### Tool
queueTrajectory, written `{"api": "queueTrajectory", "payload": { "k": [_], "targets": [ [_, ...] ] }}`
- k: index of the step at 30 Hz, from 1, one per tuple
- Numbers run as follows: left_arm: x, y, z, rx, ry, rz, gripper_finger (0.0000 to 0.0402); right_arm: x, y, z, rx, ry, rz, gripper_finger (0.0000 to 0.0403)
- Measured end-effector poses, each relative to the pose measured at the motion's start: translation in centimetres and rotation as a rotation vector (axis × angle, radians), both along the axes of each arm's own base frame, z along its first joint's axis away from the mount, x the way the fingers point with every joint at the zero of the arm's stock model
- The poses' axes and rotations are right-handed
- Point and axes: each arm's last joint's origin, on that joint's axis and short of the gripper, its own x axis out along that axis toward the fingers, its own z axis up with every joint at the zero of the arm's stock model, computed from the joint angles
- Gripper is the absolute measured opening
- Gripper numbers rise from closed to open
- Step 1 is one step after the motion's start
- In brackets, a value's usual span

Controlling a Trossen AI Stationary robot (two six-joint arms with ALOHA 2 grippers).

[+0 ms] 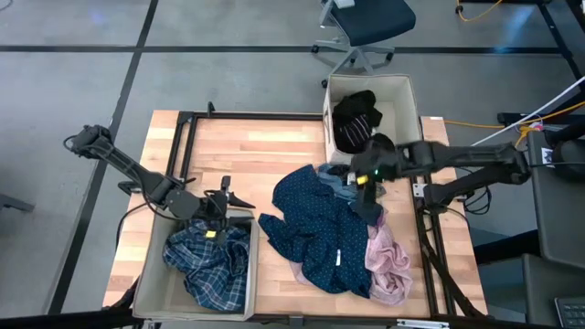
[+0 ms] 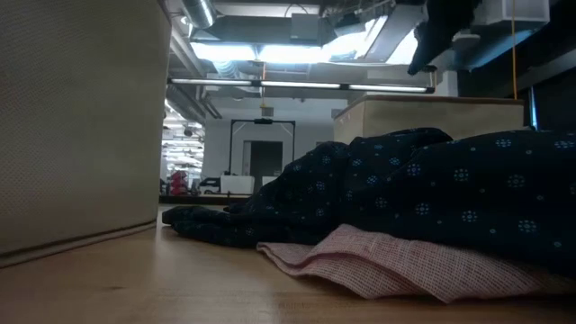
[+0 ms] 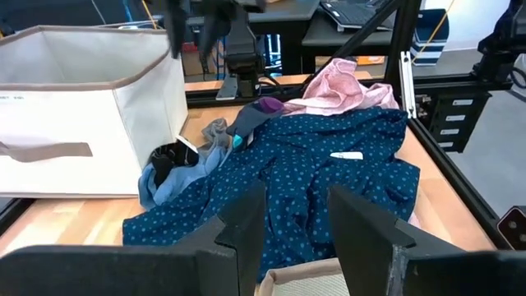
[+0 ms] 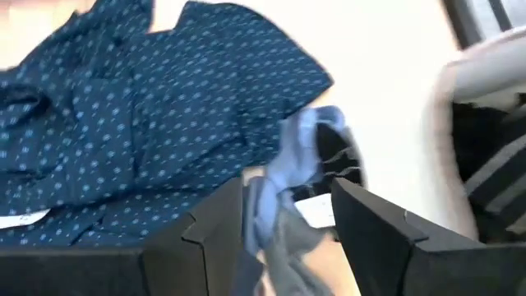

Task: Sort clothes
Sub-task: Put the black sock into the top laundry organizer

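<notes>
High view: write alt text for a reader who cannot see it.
A navy dotted garment and a pale pink garment lie on a wooden table between two beige boxes, one holding a plaid shirt, the other black clothing.

left arm: reaches in from the table's left edge, elbow raised outside it, forearm angled toward the near-left part of the table
left gripper (image 1: 222, 203): high above the table at the end of that forearm, pointing toward the table's middle
left fingers (image 3: 246, 222): two dark pads parallel, apart, a clear gap between them, nothing held
right arm: comes in from the right edge, stretched nearly level across to the table's middle
right gripper (image 1: 364, 178): points downward
right fingers (image 4: 215, 222): spread apart, gap open
</notes>
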Motion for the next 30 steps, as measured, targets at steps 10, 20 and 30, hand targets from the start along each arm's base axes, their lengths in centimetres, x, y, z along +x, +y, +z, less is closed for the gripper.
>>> {"api": "queueTrajectory", "payload": {
  "k": [10,20,30],
  "targets": [
    [0.1,0.0,-0.1,0.007,0.005,0.011,0.0124,0.9,2.5,-6.5,-0.090,-0.042,0.113,0.0191],
    [0.1,0.0,-0.1,0.009,0.004,0.016,0.0124,0.6,1.9,-11.3,-0.283,-0.096,0.090,0.0191],
    [0.1,0.0,-0.1,0.013,0.004,0.016,0.0124,0.1,1.4,-14.4,-0.464,-0.176,0.023,0.0191]
  ]
}}
